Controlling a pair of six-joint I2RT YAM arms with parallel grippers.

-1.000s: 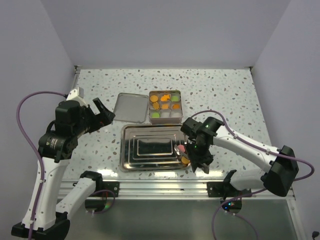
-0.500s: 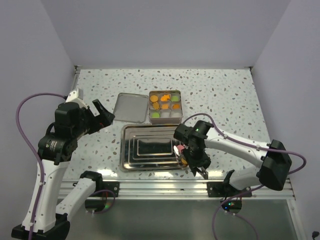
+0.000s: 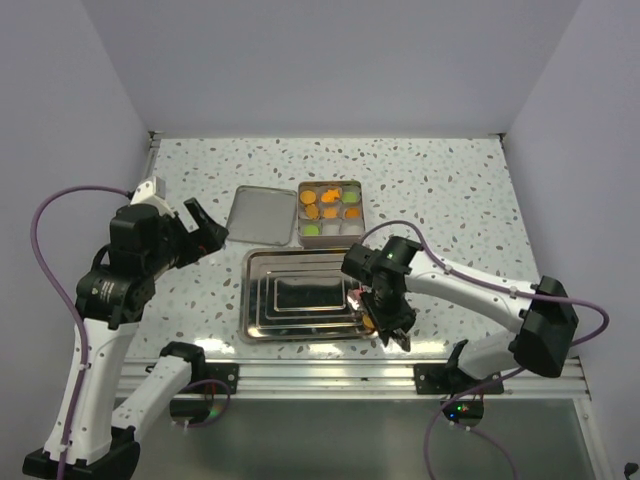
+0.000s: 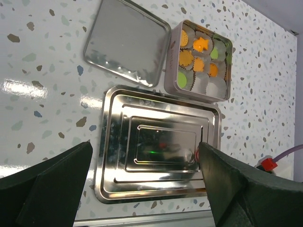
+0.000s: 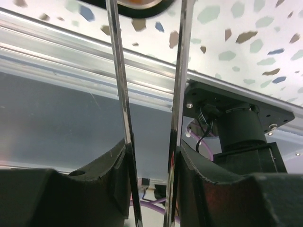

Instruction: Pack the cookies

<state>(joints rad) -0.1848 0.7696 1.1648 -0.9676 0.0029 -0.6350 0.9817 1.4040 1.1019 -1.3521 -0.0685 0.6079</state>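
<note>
Currently on the pick step: right gripper [image 3: 390, 330] is low over the tray [image 3: 255, 300], at its right end, pointing almost straight down

- Wrist view: the two thin metal fingers [image 5: 179, 71] stand partway apart with a clear gap down their length. An orange cookie [image 5: 141, 3] lies on the tray below them, but it's cropped by the top edge. Can't tell whether the blades have the pink one pinched or are only straddling it
- From above the tool body partly hides the tips, so no help there. A pink piece [image 3: 353, 297] shows just beside the tool on its tray side, looks like the one being picked up
- Rest of the cookies [image 3: 329, 212] are already in the box [image 3: 301, 212], well beyond the tool on the far side of the tray and slightly to its left, each in a paper cup. A couple of cups on the row nearest the tool look empty, so I'd say most of the job is done
- Lid [image 3: 262, 213] lies flat beside the box, further to the tool's left
- Left gripper [image 3: 207, 225] is raised off to the side, jaws wide, holding nothing, no role in this step

Next move, as I read it: confirm the pinch, lift straight up so the thin disc doesn't slide out, swing forward over the tray, drop into an empty cup. Risks: blades skating on the steel, or the cookie tipping edge-on against the tray's raised rim
</note>
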